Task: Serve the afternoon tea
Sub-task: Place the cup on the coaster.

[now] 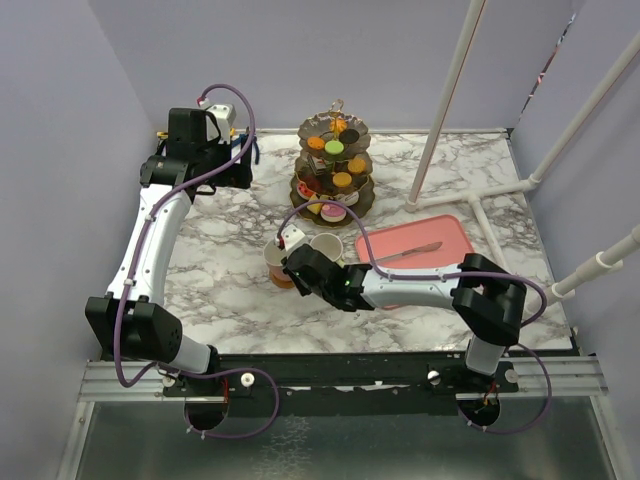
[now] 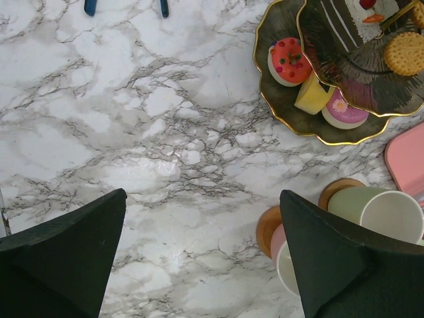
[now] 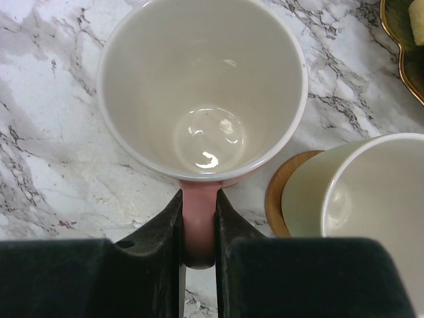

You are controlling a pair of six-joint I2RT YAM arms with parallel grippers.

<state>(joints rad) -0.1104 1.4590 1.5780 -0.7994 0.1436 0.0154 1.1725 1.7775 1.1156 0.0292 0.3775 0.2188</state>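
Pink ceramic is clamped in the right gripper [image 3: 199,215]: its two dark fingers pinch the handle of the pink mug [image 3: 202,93] from both sides, and the mug's mouth faces up with a glossy inside. From above, that mug lies near the table's centre, with a brown coaster [image 1: 283,281] showing at its 6 o'clock edge. Whether the mug rests on the coaster or hangs just over it cannot be told. The pale-green mug [image 1: 326,246] stands just beside it at 3 o'clock, on a second coaster [image 3: 283,192] whose rim peeks out beneath.

At 12 o'clock from both mugs is the dark three-tier stand [image 1: 335,165], gold-edged and loaded with toy pastries [image 1: 333,148]. The left wrist view shows a red sprinkled doughnut [image 2: 289,61], a yellow piece [image 2: 313,96] and a pink iced cake [image 2: 343,111] on the bottom tier, with a round cookie [image 2: 404,53] a tier up.

Farther out at 3 o'clock lies a flat pink tray [image 1: 415,245] carrying a thin utensil [image 1: 410,250]. The left gripper [image 2: 202,199] hangs above the marble table [image 1: 220,240] at 9 o'clock of the stand, fingers spread wide apart with only marble showing between them. Two blue handles [image 2: 89,6] poke in at the top edge of its view.
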